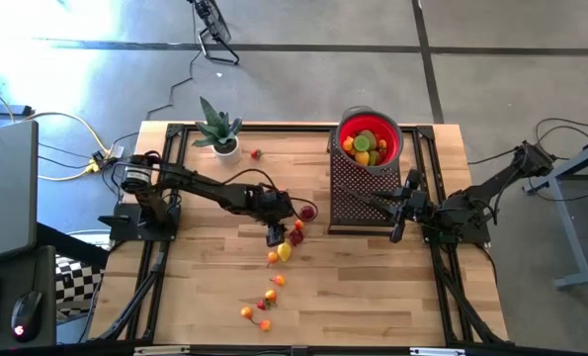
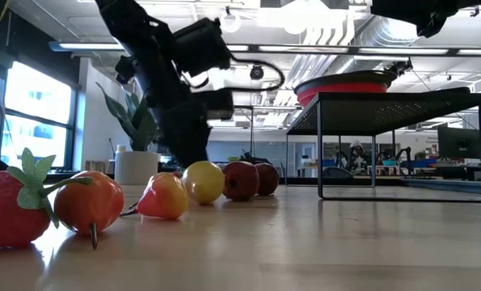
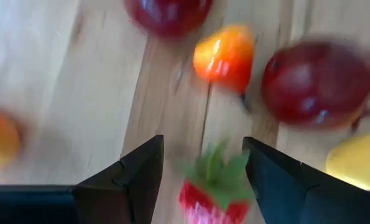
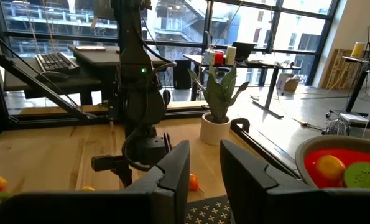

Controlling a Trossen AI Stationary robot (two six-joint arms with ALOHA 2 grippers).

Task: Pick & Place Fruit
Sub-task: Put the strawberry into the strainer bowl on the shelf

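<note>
From above, the left tool (image 1: 276, 235) hangs over the middle of the wooden surface (image 1: 373, 287), at the head of a loose line of fruit (image 1: 285, 251) that trails toward the near edge. More fruit lies in the red bowl (image 1: 392, 136) standing on a black mesh stand (image 1: 358, 193) at the far right. A lone strawberry (image 1: 256, 153) sits beside the potted plant (image 1: 217, 129).

The left wrist view adds what the high view cannot. The tool's two dark fingers (image 3: 135, 177) stand apart and grip nothing. A strawberry (image 3: 212, 193) lies between them on the surface, its green leaf cap toward the camera's far side and its red body toward the wrist, so its long axis runs along the fingers. Beyond it lie an orange fruit (image 3: 225, 56), two dark red fruits (image 3: 318, 84) and a yellow one (image 3: 359, 163).

The low view shows the fruit in a row at surface height: a strawberry (image 2: 10, 206), an orange fruit (image 2: 86, 202), a peach-coloured one (image 2: 166, 196), a yellow one (image 2: 203, 181) and two dark red ones (image 2: 242, 179).

The right tool (image 1: 397, 213) waits beside the mesh stand, its fingers (image 4: 172, 168) a narrow gap apart and holding nothing.

The surface is pale planked wood in a black frame. Around it is a grey floor with cables. Behind it is an office with desks, large windows and ceiling ducts.
</note>
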